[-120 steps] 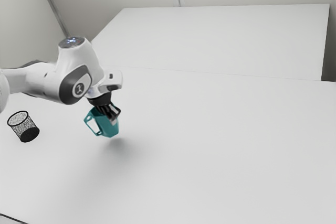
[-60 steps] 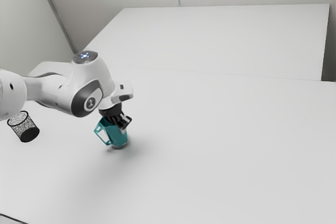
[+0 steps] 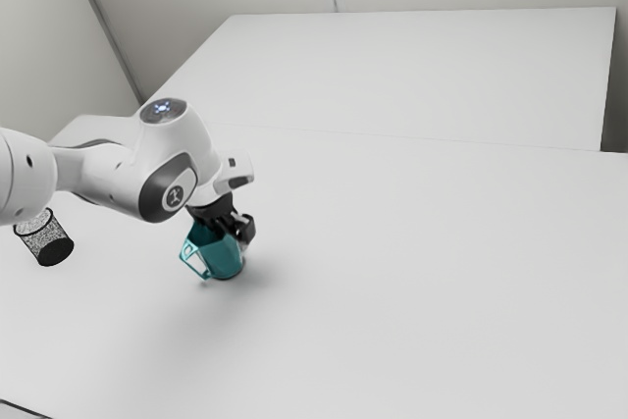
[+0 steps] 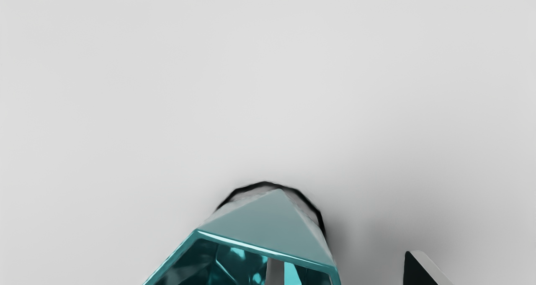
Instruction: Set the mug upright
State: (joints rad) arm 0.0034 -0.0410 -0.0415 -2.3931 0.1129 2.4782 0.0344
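Note:
In the exterior view my gripper (image 3: 235, 232) is at the top of the teal mug (image 3: 222, 259), which stands about upright with its base on the table and its handle toward the exterior view's left. Seen from the wrist, my gripper (image 4: 346, 270) is open: one finger (image 4: 275, 272) reaches inside the mug (image 4: 268, 230), while the other finger (image 4: 422, 268) stands outside, separated from the wall by a gap. A dark-edged base rim shows beyond the faceted side.
A black mesh cup (image 3: 44, 236) stands on the white table (image 3: 412, 272), toward the exterior view's left from the mug. A pale surface (image 3: 412, 76) extends behind, and a dark-edged object (image 3: 22, 411) shows at the lower left corner.
The mug has come down onto the table, moving toward the exterior view's right and front, and has turned somewhat. My hand travelled with it, and the fingers have spread apart since.

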